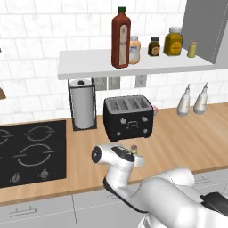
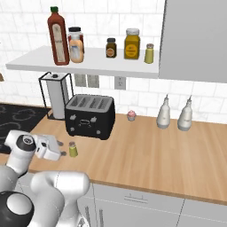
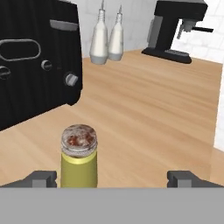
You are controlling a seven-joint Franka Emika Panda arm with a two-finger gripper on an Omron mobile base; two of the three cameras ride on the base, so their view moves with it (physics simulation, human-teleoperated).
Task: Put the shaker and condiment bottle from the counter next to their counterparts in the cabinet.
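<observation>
Shaker [image 3: 78, 155] time: it stands on the counter [image 2: 168, 150] by the toaster [image 2: 90, 116]. My gripper [image 3: 111, 178] is spread wide just short of it, nearer one finger. Bottle [image 1: 120, 38] already sits on the cabinet [image 1: 89, 64]. Next I must move forward, squeeze, then lift.

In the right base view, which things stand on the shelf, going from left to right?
Condiment bottle → peach jar → dark jar → amber jar → shaker twin.
</observation>
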